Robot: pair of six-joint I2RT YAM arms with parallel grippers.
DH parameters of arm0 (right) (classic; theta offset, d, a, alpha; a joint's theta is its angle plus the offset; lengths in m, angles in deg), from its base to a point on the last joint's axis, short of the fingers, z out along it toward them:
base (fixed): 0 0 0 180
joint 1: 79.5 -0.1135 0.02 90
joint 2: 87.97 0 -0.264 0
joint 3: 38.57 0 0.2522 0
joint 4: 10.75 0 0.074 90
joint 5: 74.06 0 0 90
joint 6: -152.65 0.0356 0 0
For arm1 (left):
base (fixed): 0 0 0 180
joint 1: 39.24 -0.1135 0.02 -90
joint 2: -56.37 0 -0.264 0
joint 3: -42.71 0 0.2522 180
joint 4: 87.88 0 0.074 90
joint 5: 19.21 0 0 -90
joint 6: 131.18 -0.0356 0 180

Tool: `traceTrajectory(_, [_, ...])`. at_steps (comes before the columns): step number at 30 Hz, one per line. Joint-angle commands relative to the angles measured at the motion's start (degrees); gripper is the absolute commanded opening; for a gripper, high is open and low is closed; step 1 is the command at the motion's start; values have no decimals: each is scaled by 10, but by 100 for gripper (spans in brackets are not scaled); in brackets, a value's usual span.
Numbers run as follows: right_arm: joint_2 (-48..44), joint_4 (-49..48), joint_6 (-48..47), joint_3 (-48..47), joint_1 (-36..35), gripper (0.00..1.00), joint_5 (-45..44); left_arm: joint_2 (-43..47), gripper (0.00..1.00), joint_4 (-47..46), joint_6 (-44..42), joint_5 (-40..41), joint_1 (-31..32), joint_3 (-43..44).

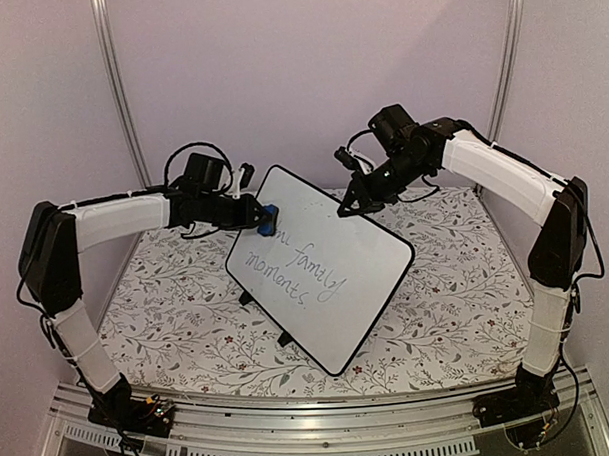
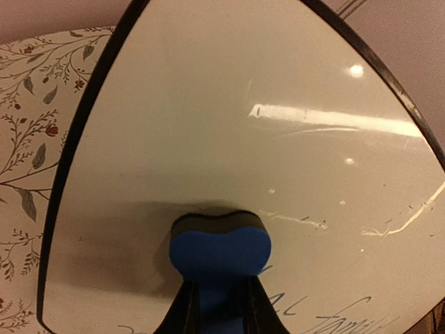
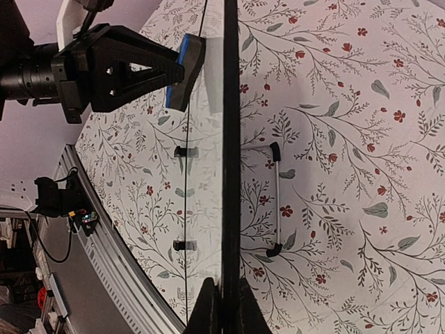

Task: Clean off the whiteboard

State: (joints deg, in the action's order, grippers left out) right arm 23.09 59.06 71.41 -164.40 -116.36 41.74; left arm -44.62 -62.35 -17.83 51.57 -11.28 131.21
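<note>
A floral cloth (image 1: 178, 322) is covering the table, with plain lilac walls (image 1: 299, 68) rising behind and a metal rail (image 1: 321, 413) running along the bottom of the top view. The whiteboard (image 1: 336, 277) is standing tilted at the centre of that view. It is resting on small black feet (image 1: 284, 339), with grey handwriting (image 1: 301, 273) crossing its middle and its upper corner blank. At the board's upper left, the left gripper (image 1: 256, 218) is clamping a blue eraser (image 2: 220, 250) against the surface. The right gripper (image 3: 224, 292) is pinching the board's top edge.
</note>
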Motion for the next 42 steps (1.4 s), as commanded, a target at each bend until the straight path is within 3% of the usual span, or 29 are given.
traceTrajectory(1, [6,21,-74,7,-22,0,-17,-24,0,10,-11,2,10,17])
traceTrajectory(19, [6,21,-75,4,-23,0,-18,46,0,-47,21,2,37,-176])
traceTrajectory(35, [7,22,-74,5,-23,0,-19,-9,0,6,-10,11,37,5])
traceTrajectory(42, [8,21,-75,5,-23,0,-19,5,0,-4,2,8,43,-38])
